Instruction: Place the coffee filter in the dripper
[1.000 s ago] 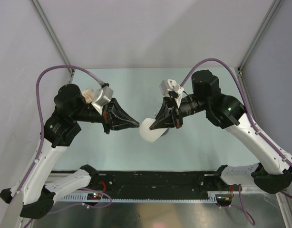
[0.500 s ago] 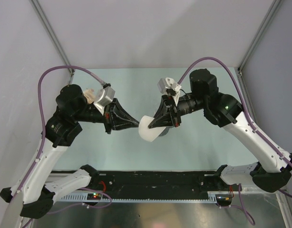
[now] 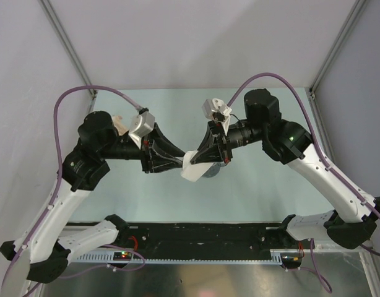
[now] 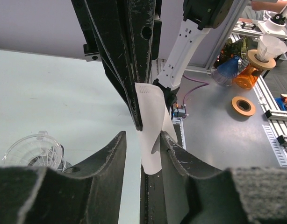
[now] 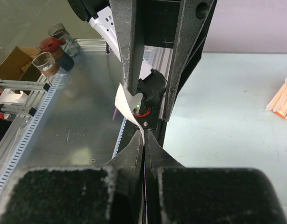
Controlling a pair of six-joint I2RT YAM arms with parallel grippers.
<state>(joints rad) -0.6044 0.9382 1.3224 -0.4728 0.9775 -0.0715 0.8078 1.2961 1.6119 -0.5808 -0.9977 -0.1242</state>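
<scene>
My right gripper (image 3: 194, 161) is shut on the white coffee filter (image 3: 191, 174) and holds it in the air over the middle of the table. In the right wrist view the pinch (image 5: 144, 138) grips the filter's edge (image 5: 125, 101). My left gripper (image 3: 182, 162) is open, its jaws on either side of the hanging filter (image 4: 151, 112); its fingers (image 5: 128, 51) show in the right wrist view. The translucent grey dripper (image 4: 35, 150) stands on the table below, mostly hidden under the right gripper in the top view (image 3: 210, 175).
A tan wood-coloured stack (image 5: 284, 99) lies at the far left of the table, behind the left arm (image 3: 120, 124). Grey walls close in the table. A black rail (image 3: 202, 236) runs along the near edge.
My left gripper has moved right until its open jaws stand around the filter. My right gripper has shifted slightly left and back, still holding the filter.
</scene>
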